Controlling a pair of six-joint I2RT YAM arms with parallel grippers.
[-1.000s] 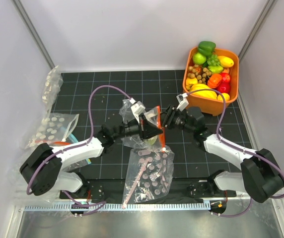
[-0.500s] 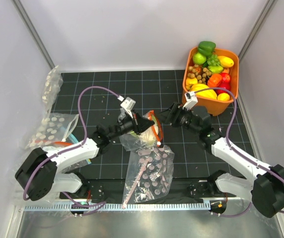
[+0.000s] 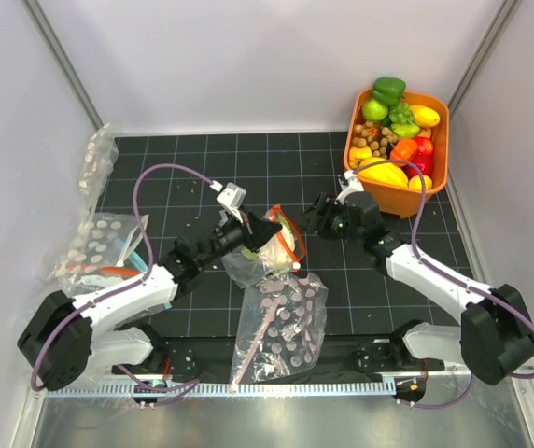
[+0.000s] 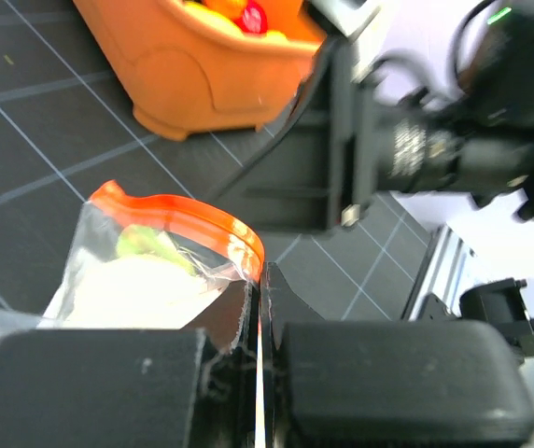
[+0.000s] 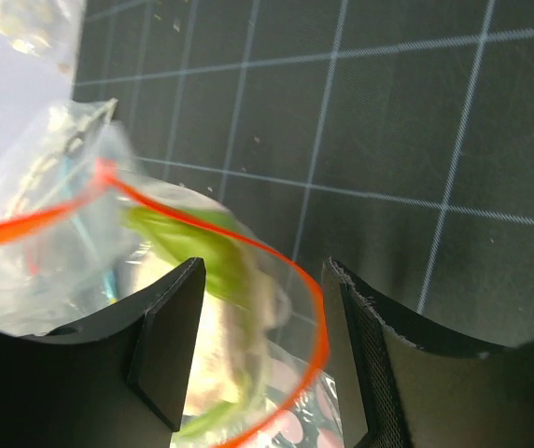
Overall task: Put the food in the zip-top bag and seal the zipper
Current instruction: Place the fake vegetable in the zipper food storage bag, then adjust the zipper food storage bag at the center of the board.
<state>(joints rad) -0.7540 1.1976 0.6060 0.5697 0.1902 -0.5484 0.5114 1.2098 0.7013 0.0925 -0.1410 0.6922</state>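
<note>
The zip-top bag (image 3: 253, 263) hangs over the mat's middle. A white cauliflower (image 4: 132, 297) and a green piece (image 4: 146, 245) lie inside it. The orange round piece is not made out. My left gripper (image 3: 272, 233) is shut on the zipper (image 4: 202, 213) at the mouth's edge. My right gripper (image 3: 312, 217) is open just right of the mouth. In the right wrist view the zipper (image 5: 316, 327) loops between its spread fingers (image 5: 169, 345), touching neither, with the cauliflower (image 5: 216, 350) below.
A pink-dotted clear bag (image 3: 281, 322) lies under the held bag toward the front. White-dotted bags (image 3: 99, 238) lie at the left edge. An orange bin (image 3: 400, 199) of toy produce stands at the back right, close behind my right arm.
My right gripper has let go of the bag mouth and drawn back to the right. My left gripper has carried the bag a little left and back.
</note>
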